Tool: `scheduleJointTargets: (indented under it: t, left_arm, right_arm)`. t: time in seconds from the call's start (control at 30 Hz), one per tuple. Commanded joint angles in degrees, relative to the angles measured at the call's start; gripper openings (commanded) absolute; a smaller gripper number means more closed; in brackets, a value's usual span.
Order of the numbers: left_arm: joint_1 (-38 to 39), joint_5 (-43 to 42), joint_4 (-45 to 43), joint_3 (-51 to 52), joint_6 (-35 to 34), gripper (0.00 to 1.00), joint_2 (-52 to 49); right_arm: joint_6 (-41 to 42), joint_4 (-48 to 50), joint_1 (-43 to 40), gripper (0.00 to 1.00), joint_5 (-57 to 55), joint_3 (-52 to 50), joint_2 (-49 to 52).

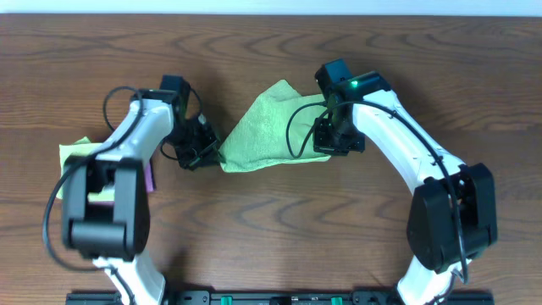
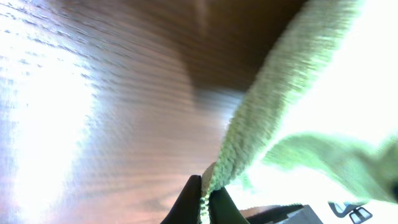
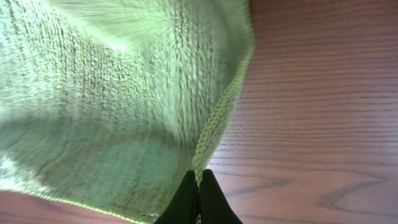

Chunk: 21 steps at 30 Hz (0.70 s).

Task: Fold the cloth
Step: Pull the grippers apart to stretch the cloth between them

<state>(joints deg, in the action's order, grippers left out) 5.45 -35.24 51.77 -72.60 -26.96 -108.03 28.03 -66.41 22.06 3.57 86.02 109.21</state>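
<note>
Overhead faces straight down; wrist cameras sit close behind left hand (image 2: pixel 205 190) and right hand (image 3: pixel 199 180), all sharing the cloth (image 1: pixel 267 127).

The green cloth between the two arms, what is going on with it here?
Both arms hold the lime-green ribbed microfibre towel above the brown wooden table. The left pincer is shut on one edge and the right pincer is shut on another. The towel sits spread out between them and is not yet folded flat. A paler yellow-green cloth square and a purple-pink cloth lie at the left, partly hidden under the left arm.
</note>
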Motion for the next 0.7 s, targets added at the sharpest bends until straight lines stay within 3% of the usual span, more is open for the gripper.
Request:
scheduleJointTargets:
  t: [0.0, 0.67]
  left_arm:
    - [-0.28, -0.57, 0.61, 0.15, 1.22, 0.06, 3.8]
    - [-0.2, -0.83, 7.67, 0.15, 1.66, 0.06, 16.22]
  right_arm:
    - [0.24, -0.72, 0.85, 0.01, -2.32, -0.15, -2.43]
    - [1.75, -6.93, 2.14, 0.01, -3.54, -0.15, -13.53]
